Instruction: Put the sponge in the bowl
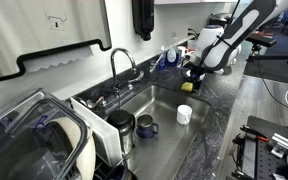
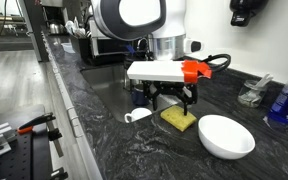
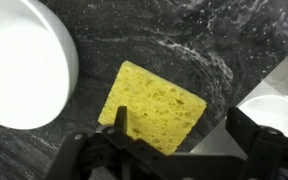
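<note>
The yellow sponge [image 3: 154, 107] lies flat on the dark marbled counter; it also shows in both exterior views [image 2: 180, 120] [image 1: 187, 87]. The shallow white bowl [image 2: 226, 136] sits beside it on the counter and fills the upper left of the wrist view [image 3: 24, 60]. My gripper [image 3: 179, 135] hovers just above the sponge with its fingers spread open and nothing between them. One finger overlaps the sponge's near edge; the other is over the sink. In an exterior view the gripper [image 2: 172, 100] sits right over the sponge.
A white cup [image 1: 184, 114] and a dark blue mug [image 1: 147, 127] stand in the sink [image 1: 164, 100]. A faucet [image 1: 119, 62] rises behind it. A dish rack [image 1: 44, 135] sits at the near end. Bottles [image 2: 282, 102] stand by the wall.
</note>
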Available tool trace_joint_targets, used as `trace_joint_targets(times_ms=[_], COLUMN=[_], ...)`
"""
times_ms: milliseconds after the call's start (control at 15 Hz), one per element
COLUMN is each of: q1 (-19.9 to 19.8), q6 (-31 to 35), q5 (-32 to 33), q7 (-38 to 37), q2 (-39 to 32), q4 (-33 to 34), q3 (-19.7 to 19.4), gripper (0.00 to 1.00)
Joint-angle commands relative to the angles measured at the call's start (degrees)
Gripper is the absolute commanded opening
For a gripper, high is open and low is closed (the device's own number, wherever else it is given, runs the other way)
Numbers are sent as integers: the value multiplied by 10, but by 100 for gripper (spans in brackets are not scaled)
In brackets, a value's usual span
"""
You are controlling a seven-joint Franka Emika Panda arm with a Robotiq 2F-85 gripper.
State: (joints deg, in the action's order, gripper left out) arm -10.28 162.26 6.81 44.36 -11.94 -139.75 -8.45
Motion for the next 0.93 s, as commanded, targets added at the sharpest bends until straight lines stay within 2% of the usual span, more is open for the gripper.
trace_joint_targets(times_ms=[0, 133, 200, 267, 867], q1=[-7, -6, -7, -7, -8], q6=[11, 15, 16, 18, 22], q5=[28, 40, 44, 48, 73], q7=[-24, -35, -40, -45, -72], q2=[-11, -13, -14, -14, -10], q4=[2, -1, -1, -1, -3], q3=[1, 0, 0, 0, -5], gripper=[100, 99, 75, 74, 12])
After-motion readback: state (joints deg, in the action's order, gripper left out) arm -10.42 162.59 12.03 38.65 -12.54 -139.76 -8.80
